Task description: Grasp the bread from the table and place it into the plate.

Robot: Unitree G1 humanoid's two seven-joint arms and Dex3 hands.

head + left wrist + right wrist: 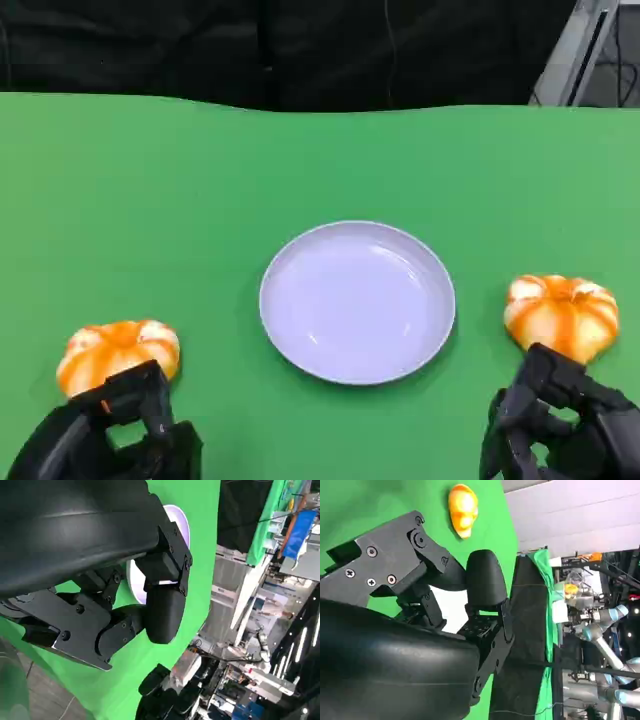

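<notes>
The plate (pixel 357 301) sits bare in the middle of the green counter (pixel 200 180), and it serves as the landmark for everything else. One bread roll (pixel 118 354), orange with pale stripes, lies well to the plate's left and a little nearer the robot; a second bread roll (pixel 561 314) lies well to the plate's right at about the same depth as the plate's near half. Neither roll touches the plate.

The left hand (pixel 112 435) sits just behind the left roll, on the robot's side of it, its fingers (pixel 140 385) curled inward with nothing between them. The right hand (pixel 562 425) sits likewise just behind the right roll, fingers (pixel 555 372) bent in and holding nothing. The step in hand looks like the reach and grasp, not yet made.

To do it well, the chosen hand probably needs its fingers spread before it moves forward, then brought over the roll's domed top so thumb and fingers close on opposite sides. The roll looks soft and rounded, so a gentle, centred hold would likely keep it from squashing or rolling away. The carry toward the plate should then lift high enough to clear the raised rim.

Nothing lies between either roll and the plate. Beyond the plate, past the counter's far edge, hangs a dark curtain (pixel 300 50), and the wrist views show lab equipment far off.
</notes>
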